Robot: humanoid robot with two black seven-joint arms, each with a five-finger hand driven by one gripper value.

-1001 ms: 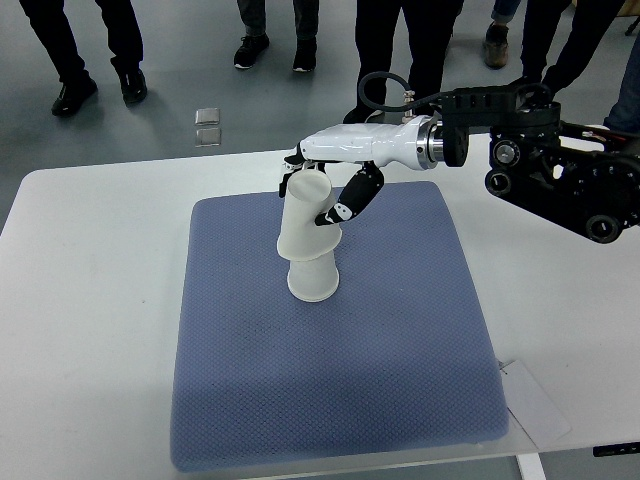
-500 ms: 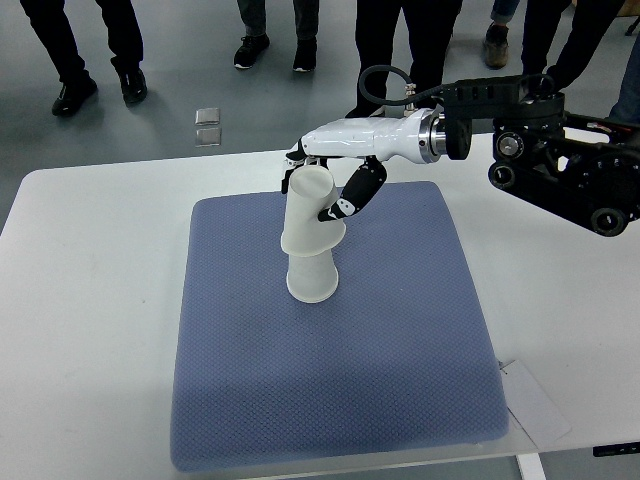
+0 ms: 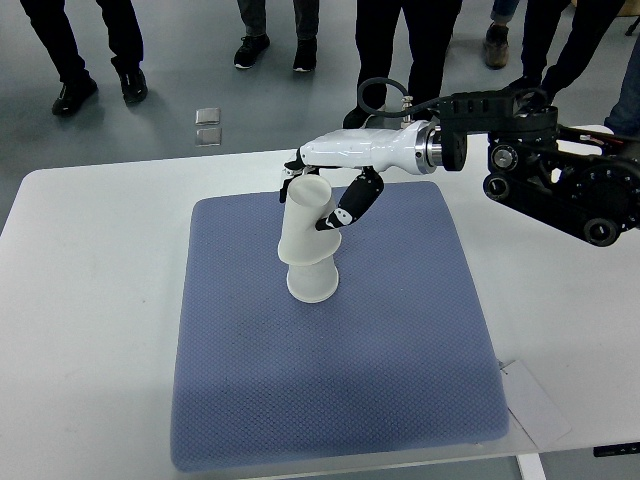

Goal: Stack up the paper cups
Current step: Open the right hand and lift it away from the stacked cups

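Two white paper cups stand upside down on the blue mat [image 3: 400, 350], one over the other. The lower cup [image 3: 313, 282] rests on its rim. The upper cup [image 3: 302, 222] sits over it, leaning left at the top. My right hand [image 3: 318, 198] comes in from the right on a white forearm [image 3: 370, 150] and is shut on the upper cup near its top. The thumb [image 3: 346, 209] presses the cup's right side, and the other fingertips [image 3: 291, 176] show behind it. The left arm is out of the picture.
The mat lies on a white table [image 3: 90, 300]. A white paper tag [image 3: 535, 400] lies off the mat's front right corner. The right arm's black joints [image 3: 560, 180] hang over the table's right part. Several people's legs [image 3: 400, 40] stand beyond the far edge.
Almost nothing: my right hand with the tilted upper cup rose a touch, then settled back down, keeping its hold.
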